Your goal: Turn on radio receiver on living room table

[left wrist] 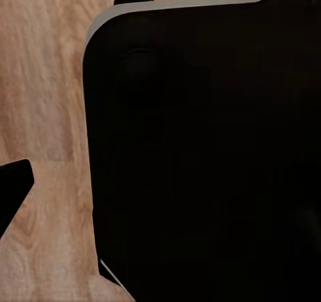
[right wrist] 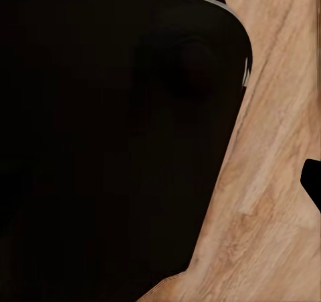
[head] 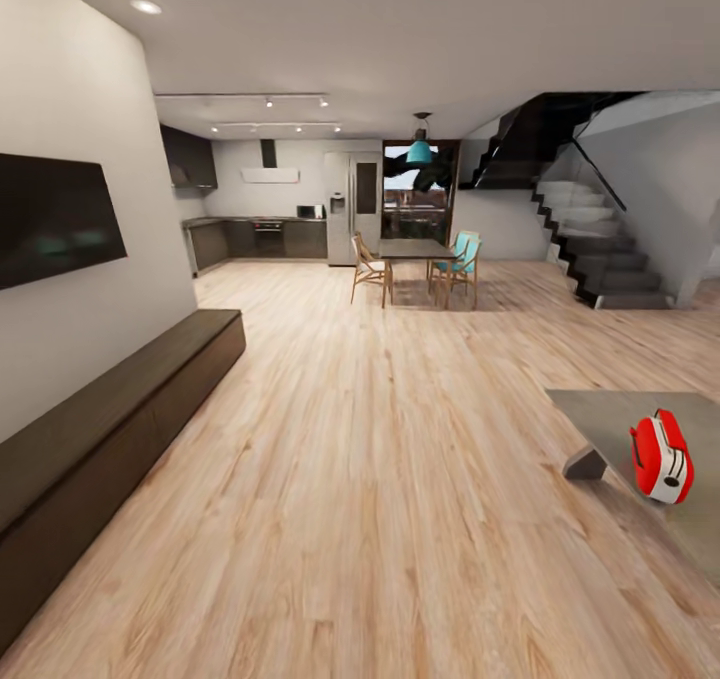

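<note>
The red radio receiver [head: 661,456] with white stripes stands on the low grey-taupe table [head: 620,414] at the right edge of the head view, some way off across the light wood plank floor [head: 380,459]. Both wrist views look down past a large black rounded body [left wrist: 200,155] [right wrist: 114,135] onto the plank floor. A dark tip [left wrist: 12,188] pokes in at one edge of the left wrist view and another dark tip [right wrist: 311,182] in the right wrist view; I cannot tell whether either gripper is open or shut.
A long dark low cabinet [head: 110,419] runs along the left wall under a black TV [head: 55,217]. Far ahead stand a dark dining table with wooden chairs [head: 415,264], a kitchen [head: 270,229] and a staircase [head: 600,249]. Open floor lies between.
</note>
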Tool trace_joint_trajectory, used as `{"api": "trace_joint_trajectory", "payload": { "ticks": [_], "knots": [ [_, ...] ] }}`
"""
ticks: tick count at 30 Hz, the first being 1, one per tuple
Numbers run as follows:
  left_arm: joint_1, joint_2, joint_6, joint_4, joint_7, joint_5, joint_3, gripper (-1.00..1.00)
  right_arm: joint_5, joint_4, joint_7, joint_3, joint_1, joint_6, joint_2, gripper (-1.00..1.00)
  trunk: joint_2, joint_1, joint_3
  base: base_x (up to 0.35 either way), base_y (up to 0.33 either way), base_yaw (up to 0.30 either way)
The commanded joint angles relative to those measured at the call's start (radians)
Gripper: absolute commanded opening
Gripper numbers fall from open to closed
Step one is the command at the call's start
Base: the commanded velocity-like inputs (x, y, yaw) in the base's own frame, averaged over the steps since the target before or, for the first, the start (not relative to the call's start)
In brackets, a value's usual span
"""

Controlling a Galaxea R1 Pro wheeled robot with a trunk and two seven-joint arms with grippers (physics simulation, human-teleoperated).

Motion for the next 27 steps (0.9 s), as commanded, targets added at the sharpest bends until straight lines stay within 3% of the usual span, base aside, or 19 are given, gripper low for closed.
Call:
{"api": "trace_joint_trajectory", "payload": {
  "ticks": [1,27],
  "knots": [
    [0.0,0.0,0.0,0.0,0.0,0.0,0.0,1.0,0.0,0.0,0.0,0.0,0.0,0.0,0.0,1.0,0.0,0.0,0.0,0.324,0.0,-0.294],
    [0.0,0.002,0.001,0.0,0.002,0.006,0.003,1.0,0.001,0.0,0.0,0.002,0.0,0.0,0.002,1.0,0.0,0.0,0.0,0.315,-0.157,-0.294]
  ]
}}
